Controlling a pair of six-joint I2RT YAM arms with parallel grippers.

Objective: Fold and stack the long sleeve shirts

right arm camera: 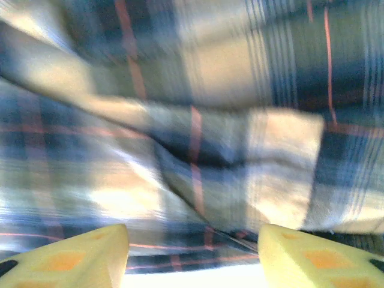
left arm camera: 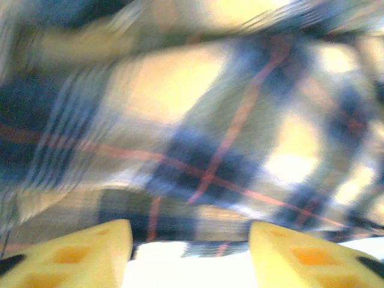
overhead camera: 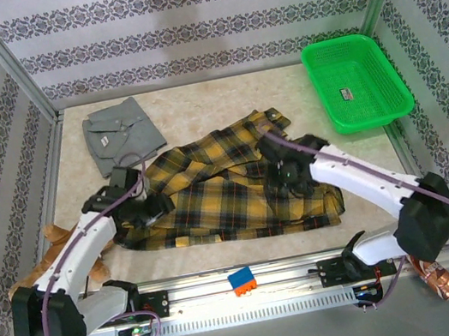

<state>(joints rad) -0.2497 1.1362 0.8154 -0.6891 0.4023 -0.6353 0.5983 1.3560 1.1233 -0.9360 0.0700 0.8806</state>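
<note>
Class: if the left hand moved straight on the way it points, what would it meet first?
Most likely the plaid flannel shirt, lying just beyond the left hand; blur hides exact depth.

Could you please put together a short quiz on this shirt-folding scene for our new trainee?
1. True or false: the green basket stands at the far right corner of the table.
2. Multiple choice: where does the grey shirt lie? A) at the table's far left corner; B) in the green basket; C) on the plaid shirt.
3. Short answer: over which shirt are the left gripper and the right gripper, and are their fingers apart or together?
Key: 1 True. 2 A. 3 The plaid shirt; apart, nothing between them.
</note>
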